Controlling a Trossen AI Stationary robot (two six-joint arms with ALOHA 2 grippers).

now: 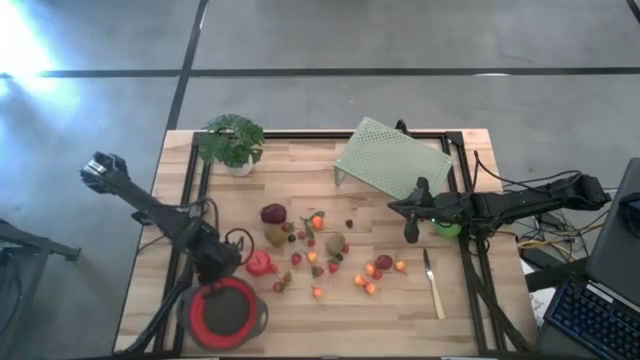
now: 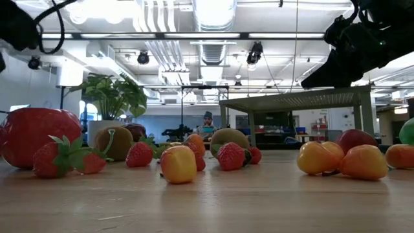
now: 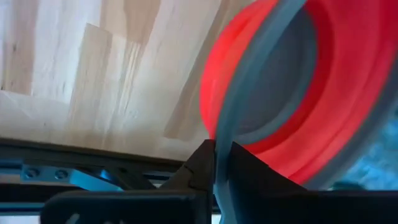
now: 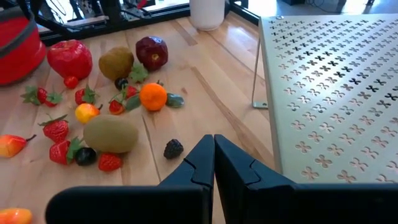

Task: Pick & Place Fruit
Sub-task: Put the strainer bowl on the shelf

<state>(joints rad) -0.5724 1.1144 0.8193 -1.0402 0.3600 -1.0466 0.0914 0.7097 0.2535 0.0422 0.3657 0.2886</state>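
Several small toy fruits [image 1: 312,250] lie scattered on the middle of the wooden table, among them a big red one [image 1: 260,264], a dark red one [image 4: 152,52], a kiwi [image 4: 111,134] and an orange [image 4: 153,96]. At the near left corner, my left gripper [image 1: 216,272] is shut on a red bowl with a grey rim [image 1: 222,312]. My right gripper [image 1: 411,235] hangs shut above the table, right of the fruit, with nothing in it. My left gripper pinches the bowl's grey rim [image 3: 225,155] between its two fingers, one on each side of the rim. In the high view this is the bowl's far edge [image 1: 222,283]. The fingers come steeply from above. I cannot tell whether the bowl's bottom touches the table.
A potted plant [image 1: 232,142] stands at the far left. A green perforated rack [image 1: 392,158] stands at the far right. A pale-handled knife [image 1: 433,285] lies near the right front. A green fruit [image 1: 447,229] sits under my right arm. Black rails [image 1: 470,200] frame the table.
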